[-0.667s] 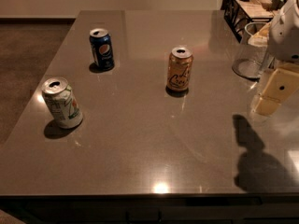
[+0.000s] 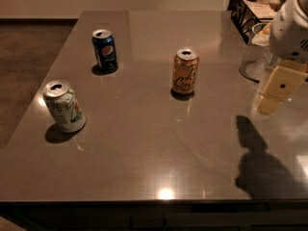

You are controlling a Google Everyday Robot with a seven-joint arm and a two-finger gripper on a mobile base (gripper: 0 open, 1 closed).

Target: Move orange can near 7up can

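**Orange can untouched; gripper parked over the right edge**

Status: the orange can [image 2: 185,72] stands upright mid-counter, a little toward the far edge. The 7up can [image 2: 64,106] stands close to the left edge, nearer the near-left corner, well apart from the orange one. A blue Pepsi can [image 2: 105,51] sits toward the far-left corner. The gripper [image 2: 272,93] hangs above the right edge of the counter [image 2: 144,158], well apart from the orange can and carrying nothing you can see. Released or clenched: cannot tell from this angle.

Judgement: you are at the approach step, with the grasp not yet made.

Risks from here:
- A clear glass [image 2: 252,61] stands just beside the gripper near the right edge. A low sweep leftward could clip it.
- The counter looks polished. If you close off-centre on the orange can, it may skid or tip rather than seat. All three cans show open tops, and you cannot tell whether any holds liquid.
- The route to the left edge runs in front of the Pepsi can. Drifting toward the far edge would risk knocking it.
- The 7up can has little margin to the left edge. A bump at set-down could send it off, so aim to place the orange can on its centre-facing side.
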